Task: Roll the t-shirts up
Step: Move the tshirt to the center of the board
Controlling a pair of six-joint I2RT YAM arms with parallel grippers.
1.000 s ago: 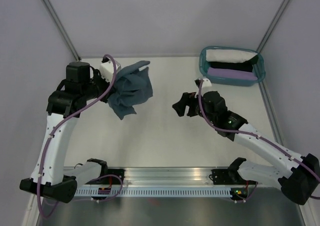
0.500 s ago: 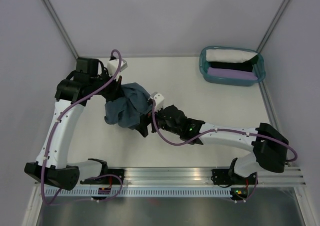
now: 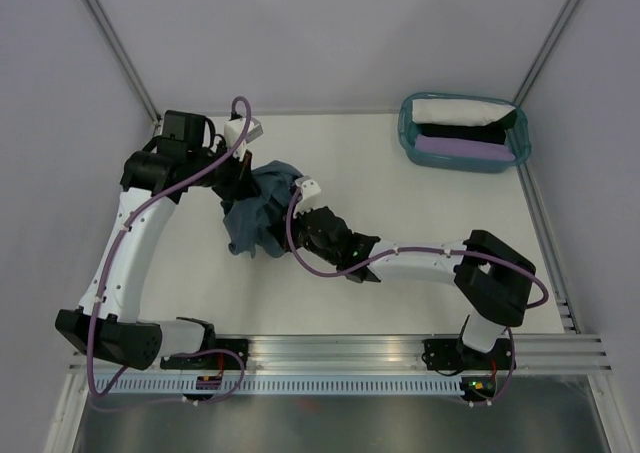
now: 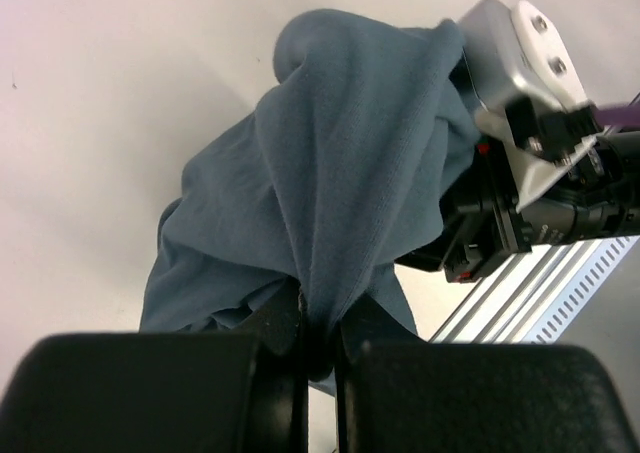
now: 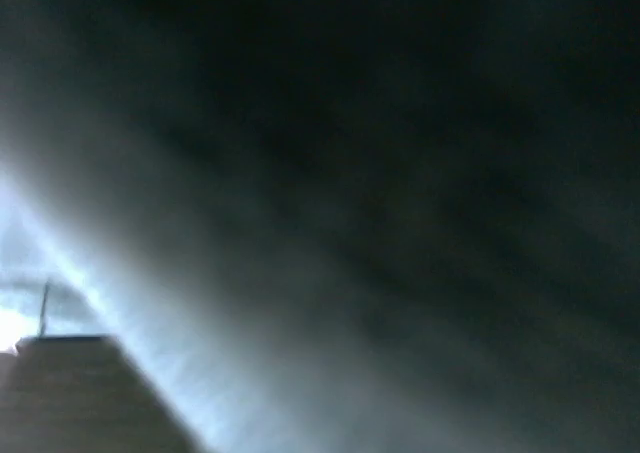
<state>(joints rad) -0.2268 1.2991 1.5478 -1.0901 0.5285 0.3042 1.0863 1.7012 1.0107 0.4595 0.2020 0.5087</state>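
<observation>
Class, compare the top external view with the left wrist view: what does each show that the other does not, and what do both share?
Only the top external view: the teal basket at the far right, with fabric bundles in it. Only the left wrist view: a close look at the left hand pinched shut on a fold of the slate-blue t-shirt. Shared: that shirt and the right arm's white wrist block pressed against it.

With the left gripper [image 4: 320, 351], jaws pressed together, we are pinching a fold of the slate-blue t-shirt [image 4: 340, 173] at the bottom edge. The cloth is rising in a bunch over the white table [image 4: 110, 83] and draping against the right arm's white camera housing [image 4: 515, 68]. A slotted metal rail [image 4: 565, 278] is showing at lower right.
</observation>
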